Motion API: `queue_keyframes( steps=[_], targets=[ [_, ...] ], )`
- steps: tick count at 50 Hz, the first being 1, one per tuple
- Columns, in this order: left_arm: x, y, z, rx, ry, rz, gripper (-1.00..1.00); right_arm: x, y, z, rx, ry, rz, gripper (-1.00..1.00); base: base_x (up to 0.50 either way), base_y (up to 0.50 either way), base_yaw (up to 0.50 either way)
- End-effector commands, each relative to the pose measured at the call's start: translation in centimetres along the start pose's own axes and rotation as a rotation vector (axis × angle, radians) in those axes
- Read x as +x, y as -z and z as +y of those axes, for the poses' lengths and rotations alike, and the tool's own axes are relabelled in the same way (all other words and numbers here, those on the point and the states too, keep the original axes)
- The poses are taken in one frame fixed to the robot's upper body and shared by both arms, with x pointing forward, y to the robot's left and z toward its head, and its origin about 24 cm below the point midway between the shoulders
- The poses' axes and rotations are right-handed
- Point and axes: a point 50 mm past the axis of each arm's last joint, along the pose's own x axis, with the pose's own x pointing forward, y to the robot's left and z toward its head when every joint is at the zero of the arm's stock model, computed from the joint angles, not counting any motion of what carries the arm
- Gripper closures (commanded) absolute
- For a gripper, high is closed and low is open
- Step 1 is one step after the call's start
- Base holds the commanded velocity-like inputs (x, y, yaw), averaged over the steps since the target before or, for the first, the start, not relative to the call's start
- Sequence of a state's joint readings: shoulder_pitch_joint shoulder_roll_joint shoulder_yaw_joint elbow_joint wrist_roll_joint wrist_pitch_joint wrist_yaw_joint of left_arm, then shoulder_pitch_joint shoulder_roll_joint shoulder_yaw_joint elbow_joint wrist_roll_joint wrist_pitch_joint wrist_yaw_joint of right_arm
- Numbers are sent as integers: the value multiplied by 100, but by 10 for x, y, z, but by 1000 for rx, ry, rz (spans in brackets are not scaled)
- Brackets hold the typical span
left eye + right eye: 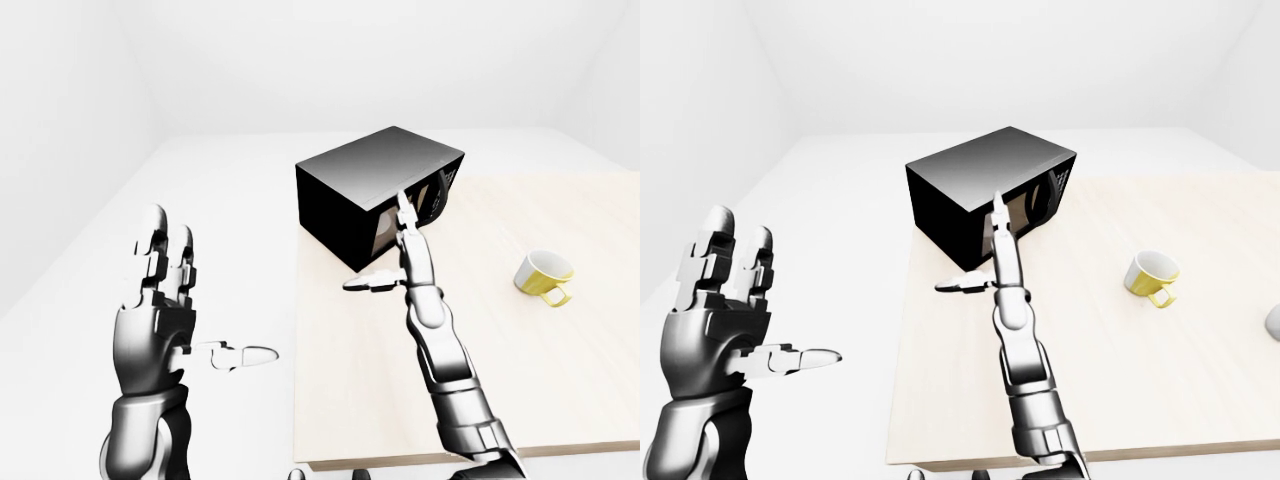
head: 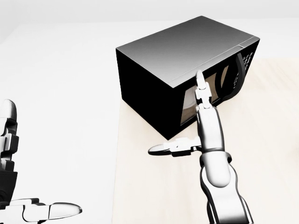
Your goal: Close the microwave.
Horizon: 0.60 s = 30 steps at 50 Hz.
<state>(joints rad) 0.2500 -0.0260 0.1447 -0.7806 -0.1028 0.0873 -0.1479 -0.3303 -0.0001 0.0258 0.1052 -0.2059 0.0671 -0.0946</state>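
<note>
fingertips (image 2: 200, 80) of right hand (image 2: 202, 122) straight, spread from thumb, reaching onto door of black microwave (image 2: 182, 56) at far left corner of pale table (image 1: 500, 400). left hand (image 1: 160, 300) raised left, off table, fingers apart. yellow cup (image 1: 544, 276) well right.

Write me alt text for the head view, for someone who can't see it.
A silver robot right hand, fingers extended and open, reaches to the glass door of a black box-shaped microwave on a pale wooden table. The open left hand shows at the bottom left, off the table.
</note>
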Motion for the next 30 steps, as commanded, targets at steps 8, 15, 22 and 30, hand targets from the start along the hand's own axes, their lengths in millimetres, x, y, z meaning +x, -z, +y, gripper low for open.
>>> queue_keyframes(
  steps=[8, 15, 22, 30],
  targets=[
    [1, 1, 1, 3, -6, -2, -100, -75, -60, -34, -21, 64, -271, -100, 0, 0, 0],
    [2, 4, 3, 2, -12, 11, -100, -89, -75, -38, -12, 78, -328, -100, 0, 0, 0],
    [2, 3, 2, 3, -9, 6, -100, -90, -75, -37, -3, 73, -330, -100, 0, 0, 0],
    [1, 6, 2, 1, -10, 23, -100, -89, -73, -36, 2, 68, -321, -100, 0, 0, 0]
  ],
)
